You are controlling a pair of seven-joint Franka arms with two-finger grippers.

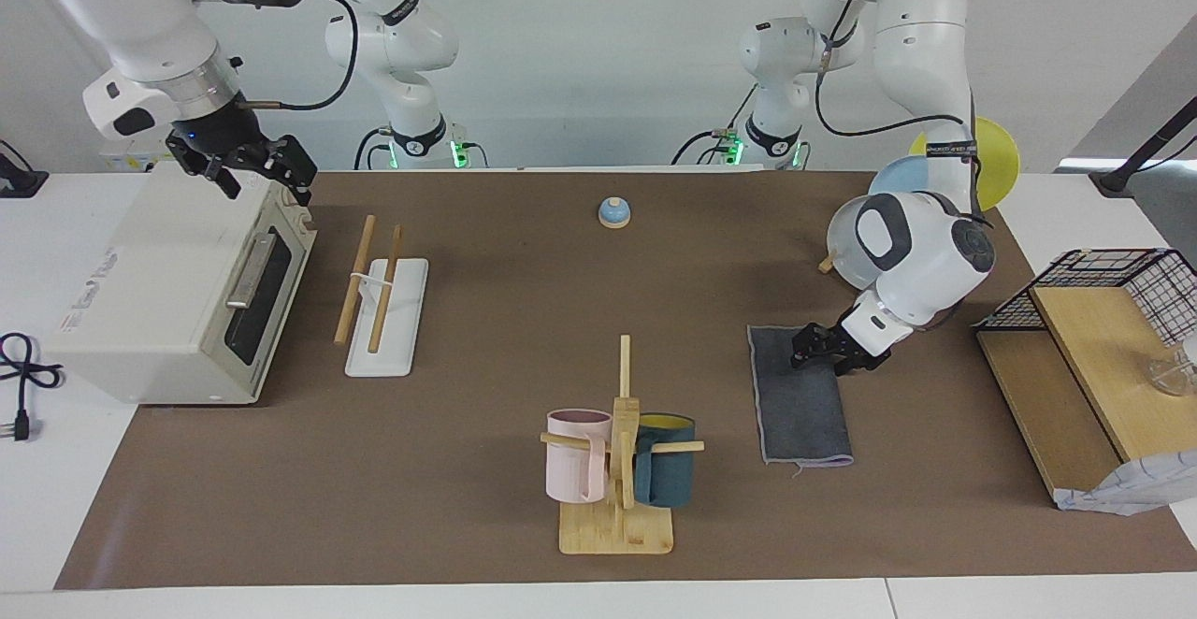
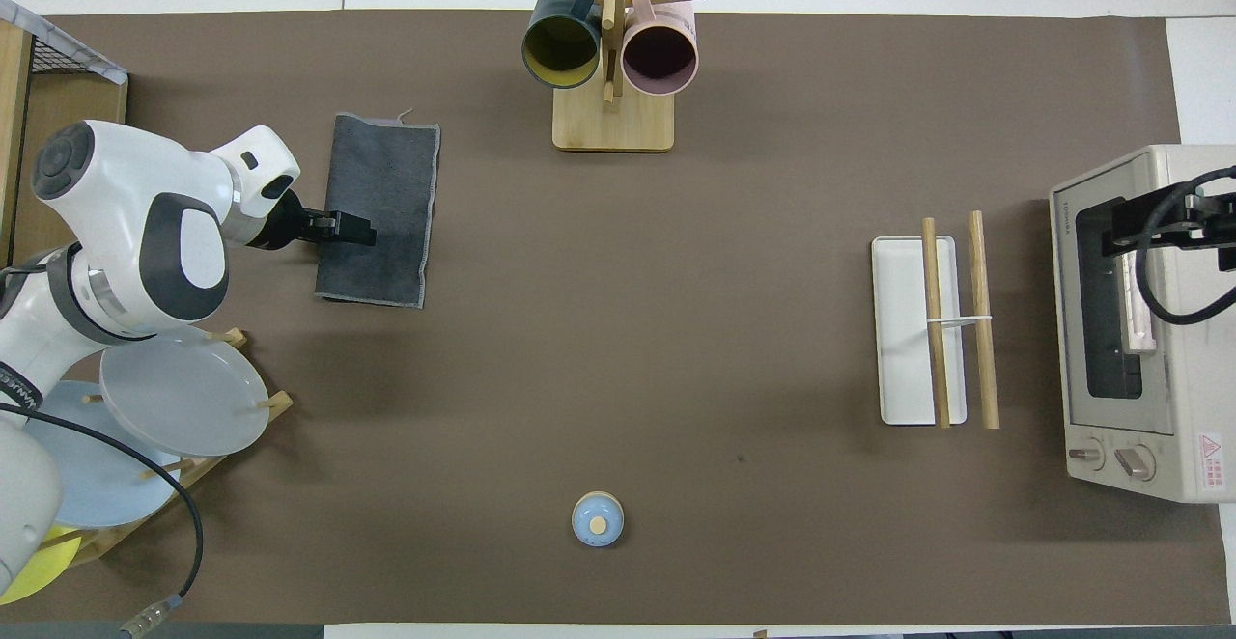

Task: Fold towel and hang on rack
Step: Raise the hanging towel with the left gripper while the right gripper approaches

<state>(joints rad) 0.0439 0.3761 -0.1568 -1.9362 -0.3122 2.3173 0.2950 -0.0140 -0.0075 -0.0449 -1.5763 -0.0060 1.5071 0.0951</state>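
Over the towel's (image 1: pixel 798 393) long edge sat the left gripper (image 1: pixel 823 350); its fingers were open.

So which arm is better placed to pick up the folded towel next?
The left arm. Its end effector is low over the long edge of the folded dark grey cloth towel, at the left arm's end of the table. The right end effector hangs over the white toaster oven, away from the towel.

"WANDER…" on left arm (image 2: pixel 19 393); rest unreadable
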